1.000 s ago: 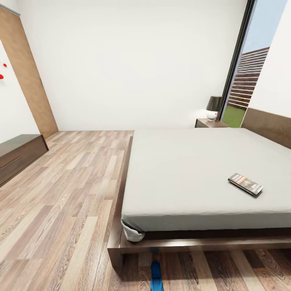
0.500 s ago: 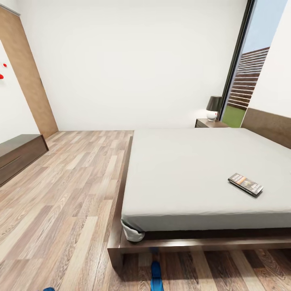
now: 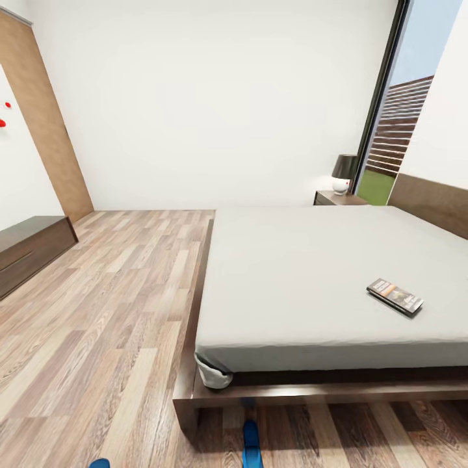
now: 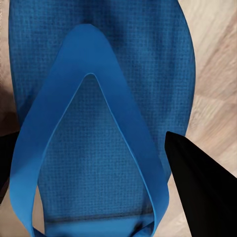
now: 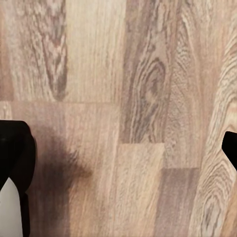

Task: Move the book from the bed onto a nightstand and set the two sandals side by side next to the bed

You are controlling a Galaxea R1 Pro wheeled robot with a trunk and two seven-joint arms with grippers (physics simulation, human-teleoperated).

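Note:
The book (image 3: 394, 296), thin and dark with an orange band, lies flat on the pale grey mattress of the bed (image 3: 292, 273), toward its right side. A dark nightstand (image 3: 338, 197) stands at the bed's far corner. One bright blue sandal (image 3: 250, 445) lies on the floor just in front of the bed's foot. The other sandal (image 4: 98, 98) sits between the black fingers (image 4: 197, 192) of my left gripper (image 4: 89, 143), which is shut on it; its blue tip (image 3: 99, 463) pokes in at the head view's lower left edge. Over bare floor, my right gripper (image 5: 123, 136) is open and holds nothing.
A black lamp (image 3: 344, 172) stands on the nightstand. A long dark brown low cabinet (image 3: 29, 250) runs along the left wall, beside a wooden door panel (image 3: 45, 123). Wood floor (image 3: 110, 305) stretches left of the bed. A tall window (image 3: 396, 130) is behind the headboard (image 3: 432, 201).
The blue tip of the held sandal has come into the head view at the bottom left and shifted right. The bed, book and floor sandal have not moved.

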